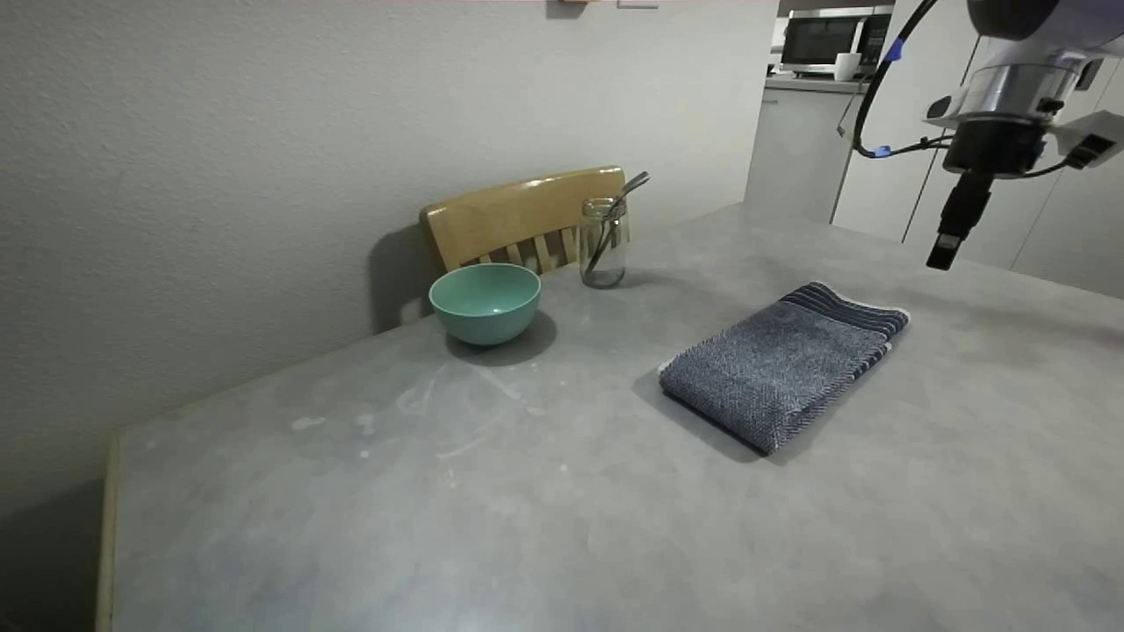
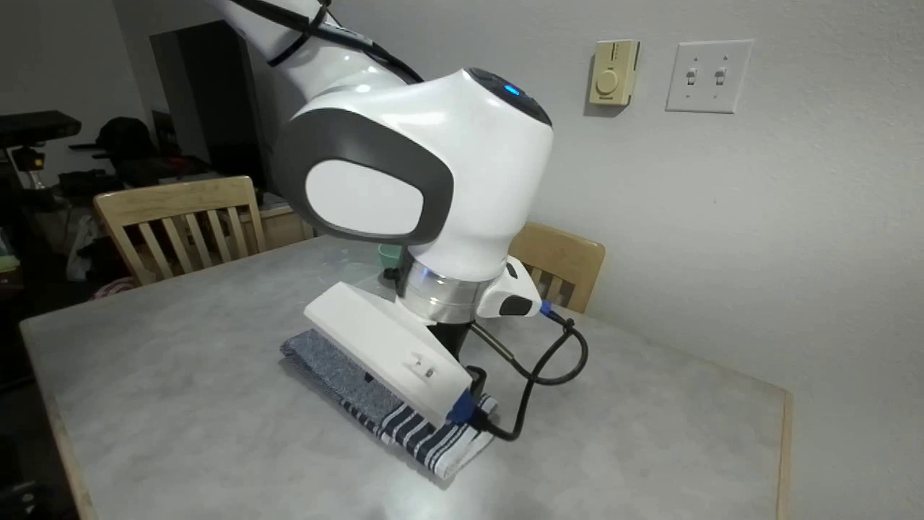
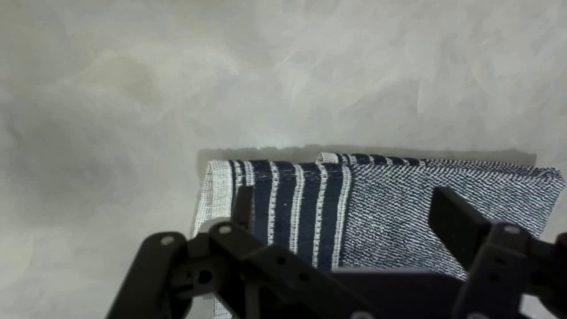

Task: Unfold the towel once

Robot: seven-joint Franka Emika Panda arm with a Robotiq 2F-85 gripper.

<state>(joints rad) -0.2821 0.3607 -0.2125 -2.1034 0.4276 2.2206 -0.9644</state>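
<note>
You've the towel (image 1: 781,360) lying flat & folded on the worktop (image 1: 544,509), not yet unfolded; your fingers (image 3: 456,226) hang above it near its striped end, spread wide & gripping nothing, prob. b/c you want room to come down round a hem; in wrist view one tip lines up w/ the stripes, the other w/ the plain weave, so you'd likely shift outward past the towel's white hem before pinching; its upper hem sticks out beyond a lower striped hem, handy since you could prob. catch one layer alone; can't be sure of layer count tho, as fingers & arm (image 2: 491,173) block much of that end; the towel's plain end looks like the fold, so I'd carry the flap up, over & past it; bowl (image 1: 486,307) & jar (image 1: 606,276) stand well apart from the towel, off its side nearest the wall (image 1: 290,175), so they prob. won't foul your swing; the jar props a utensil (image 1: 638,182), which leans at its mouth.
</note>
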